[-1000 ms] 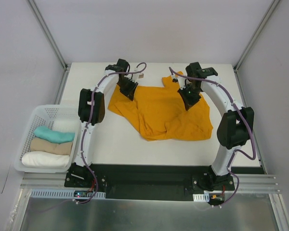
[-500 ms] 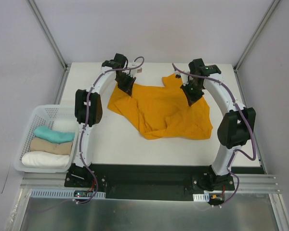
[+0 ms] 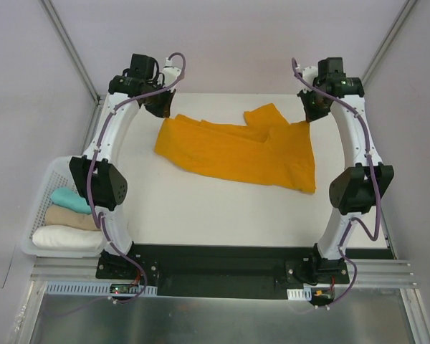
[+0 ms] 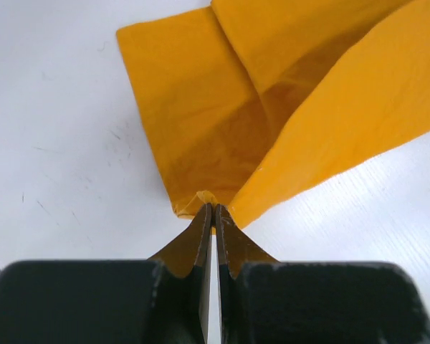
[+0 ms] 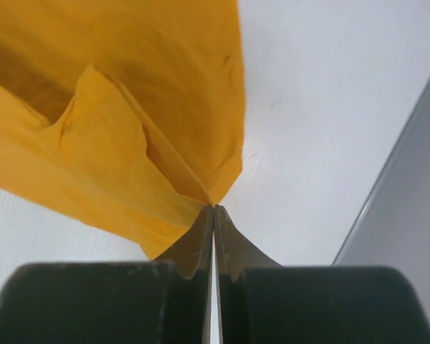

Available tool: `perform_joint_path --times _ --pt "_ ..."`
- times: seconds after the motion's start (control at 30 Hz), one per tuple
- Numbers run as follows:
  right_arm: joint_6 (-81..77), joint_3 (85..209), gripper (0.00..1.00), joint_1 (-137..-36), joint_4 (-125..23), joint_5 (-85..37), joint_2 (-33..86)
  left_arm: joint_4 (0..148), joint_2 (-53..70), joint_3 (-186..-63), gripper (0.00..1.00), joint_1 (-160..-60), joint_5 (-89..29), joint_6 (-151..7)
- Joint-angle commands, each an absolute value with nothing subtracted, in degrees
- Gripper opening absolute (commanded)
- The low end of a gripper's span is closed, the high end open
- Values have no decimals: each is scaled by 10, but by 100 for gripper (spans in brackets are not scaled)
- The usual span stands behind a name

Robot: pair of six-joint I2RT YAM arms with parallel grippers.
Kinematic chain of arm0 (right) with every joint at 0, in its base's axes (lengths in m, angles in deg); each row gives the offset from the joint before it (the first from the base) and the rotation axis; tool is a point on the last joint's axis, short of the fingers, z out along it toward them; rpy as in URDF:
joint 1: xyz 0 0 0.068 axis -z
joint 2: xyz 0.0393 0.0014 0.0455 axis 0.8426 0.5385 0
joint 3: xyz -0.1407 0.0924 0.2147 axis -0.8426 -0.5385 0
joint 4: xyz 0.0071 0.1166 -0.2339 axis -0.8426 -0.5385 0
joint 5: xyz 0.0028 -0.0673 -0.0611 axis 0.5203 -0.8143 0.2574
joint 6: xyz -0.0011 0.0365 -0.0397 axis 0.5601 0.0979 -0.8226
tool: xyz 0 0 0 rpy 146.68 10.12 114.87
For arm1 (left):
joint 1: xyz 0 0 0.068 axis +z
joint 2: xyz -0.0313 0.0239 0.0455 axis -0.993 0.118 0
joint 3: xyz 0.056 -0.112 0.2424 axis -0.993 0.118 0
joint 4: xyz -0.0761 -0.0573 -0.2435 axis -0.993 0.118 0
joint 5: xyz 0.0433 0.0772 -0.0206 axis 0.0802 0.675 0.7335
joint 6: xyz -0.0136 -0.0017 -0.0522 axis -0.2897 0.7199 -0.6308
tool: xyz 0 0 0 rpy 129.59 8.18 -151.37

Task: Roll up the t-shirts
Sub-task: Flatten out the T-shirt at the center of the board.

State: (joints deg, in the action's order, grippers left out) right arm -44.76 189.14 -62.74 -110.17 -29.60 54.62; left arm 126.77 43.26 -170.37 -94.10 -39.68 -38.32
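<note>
The bright orange t-shirt [image 3: 236,150] hangs stretched wide across the far half of the white table [image 3: 201,215], lifted at two corners. My left gripper [image 3: 162,109] is shut on its far left corner, which shows pinched at the tips in the left wrist view [image 4: 213,208]. My right gripper [image 3: 308,115] is shut on its far right corner, pinched the same way in the right wrist view [image 5: 213,207]. The cloth [image 4: 287,100] [image 5: 93,122] drapes away from both sets of jaws down to the table. Rolled teal [image 3: 75,200], tan [image 3: 72,218] and white [image 3: 64,238] t-shirts lie in a basket.
A white plastic basket [image 3: 51,172] stands off the table's left edge, holding the rolled shirts. Grey walls and metal frame posts [image 3: 72,50] close in the back and sides. A grey wall edge [image 5: 408,208] shows close to the right gripper.
Both grippers have risen and moved outward and back, pulling the orange t-shirt's corners apart. The crumpled shirt is now stretched wide and partly lifted off the table.
</note>
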Motion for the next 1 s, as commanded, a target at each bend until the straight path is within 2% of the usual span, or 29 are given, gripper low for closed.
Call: perform_joint_path --times 0.0,0.2,0.4,0.8,0.97 --pt "-439 1968 1 -597 -1060 -331 525 1293 394 -1744 0 -938 -359 -378" --pt "-451 1914 1 -587 -971 -298 426 1291 351 -1839 0 -938 -340 -426" --pt "-473 1910 1 -587 -973 -261 317 1287 285 -1863 0 -938 -365 -427" --pt "-526 1998 1 -634 -1030 -334 144 1288 69 -1816 0 -937 -366 -435" --pt "-536 2019 1 -639 -1029 -327 70 1291 -14 -1811 0 -925 -391 -429"
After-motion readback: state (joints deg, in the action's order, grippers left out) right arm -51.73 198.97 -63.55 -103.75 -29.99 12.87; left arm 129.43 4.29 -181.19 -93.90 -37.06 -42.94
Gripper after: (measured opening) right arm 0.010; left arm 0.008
